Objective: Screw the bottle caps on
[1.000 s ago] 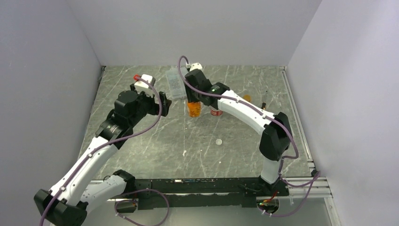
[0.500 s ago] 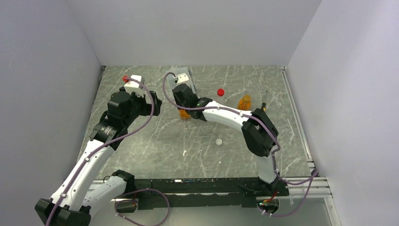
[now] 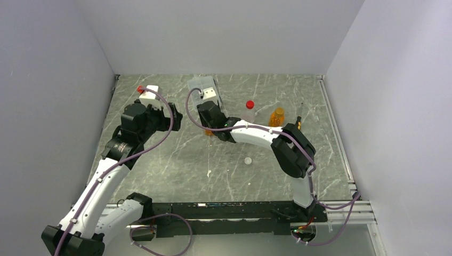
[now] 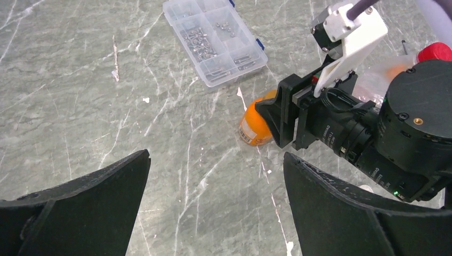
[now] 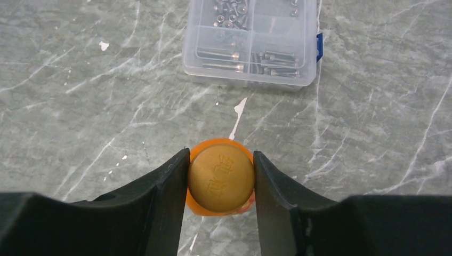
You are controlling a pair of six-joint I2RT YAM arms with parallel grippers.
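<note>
1. Nearest, low in the middle of the top view, a small whitish cap lay alone on the marble table. It was well apart from every bottle.
2. Left of the middle, the left gripper had its fingers wide apart and held nothing. It pointed toward the orange bottle but did not touch it.
3. The right gripper was clamped on the orange cap, with one finger on each side. The cap sat on top of the orange bottle, low in the middle of the right wrist view.
4. Nothing held the bottle itself. If the cap were turned now, the bottle might spin with it or tip over. The cap might also go on crooked.
5. Farther back, right of the middle, a clear bottle with a red cap stood near a second orange bottle.
6. Farthest, near the top of the table, lay a clear box of screws.
</note>
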